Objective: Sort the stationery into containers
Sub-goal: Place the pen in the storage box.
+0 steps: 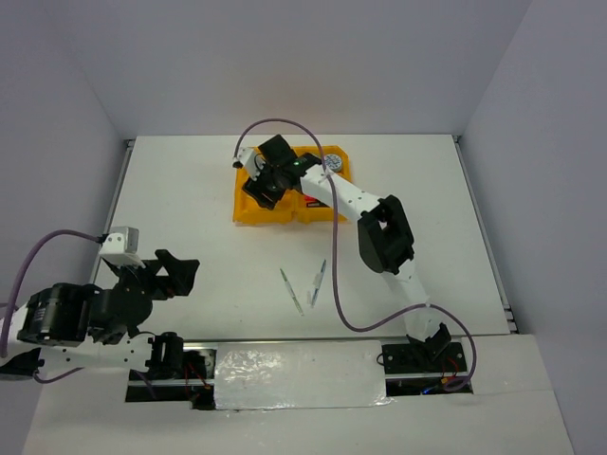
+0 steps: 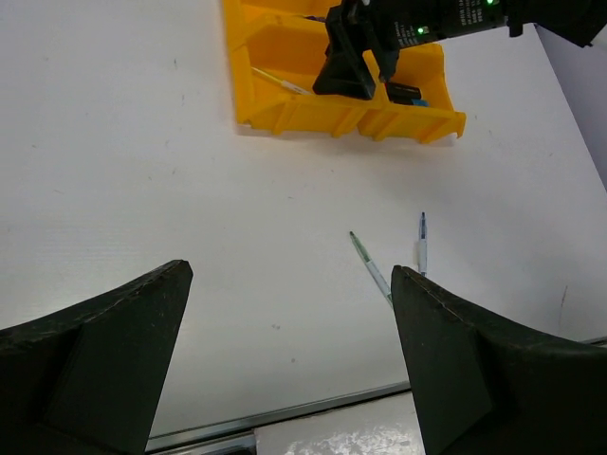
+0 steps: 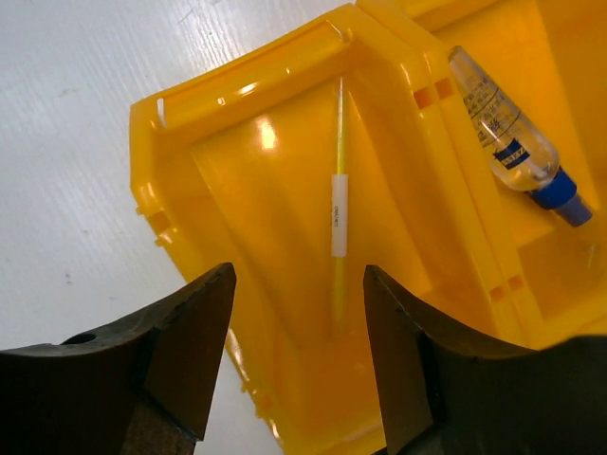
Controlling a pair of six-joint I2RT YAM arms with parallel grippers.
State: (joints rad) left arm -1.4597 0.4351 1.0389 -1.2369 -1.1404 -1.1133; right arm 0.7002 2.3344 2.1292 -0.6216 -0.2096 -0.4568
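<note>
Work looks partway done: nearest, the left gripper (image 2: 289, 275) hangs wide open and empty. Two thin pale pens (image 1: 292, 291) lie unsorted on the matte white table (image 1: 190, 190). Farther off, the right gripper (image 3: 299, 284) gapes empty above the glossy yellow tray (image 3: 190, 104), where a slim pen (image 3: 339, 213) and a clear bottle (image 3: 498, 118) lie in adjoining compartments.

There is one yellow tray (image 1: 248, 216), three thin pens in all, a left pen (image 1: 291, 290) and a right pen (image 1: 319, 282) on the tabletop (image 1: 190, 190) plus a third pen (image 3: 339, 213) inside the tray, one blue-capped bottle (image 3: 498, 133) and one tape roll (image 1: 335, 163).
</note>
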